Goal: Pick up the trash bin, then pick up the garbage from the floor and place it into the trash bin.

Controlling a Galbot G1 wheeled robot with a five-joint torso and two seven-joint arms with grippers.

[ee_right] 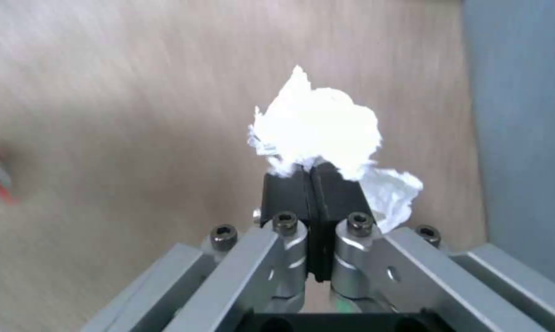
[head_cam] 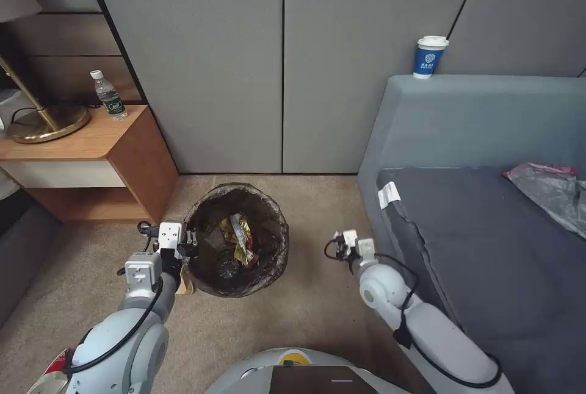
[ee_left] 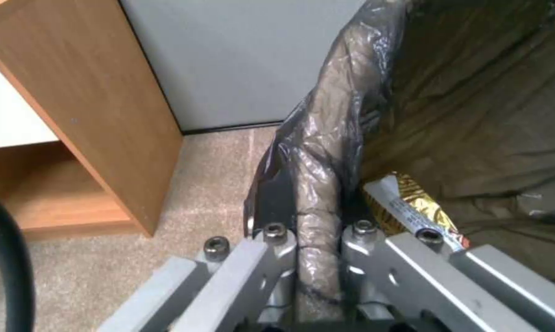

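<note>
Lining beige carpet [head_cam: 305, 315]: grey wall panels [head_cam: 244, 58].

1 trash bin [head_cam: 239, 239] sits near center. Inside it, at least 1 yellow wrapper [head_cam: 242, 236] and 1 clear bottle [head_cam: 227, 269]; further pieces cannot be counted. 1 white tissue [ee_right: 317, 127]. 2 grippers: left gripper [head_cam: 186, 241] at 9 o'clock of the bin, right gripper [head_cam: 345, 249] at 3 o'clock. 1 blue-and-white cup [head_cam: 430, 57] at 1 o'clock, 1 water bottle [head_cam: 109, 96] at 10 o'clock.
</note>
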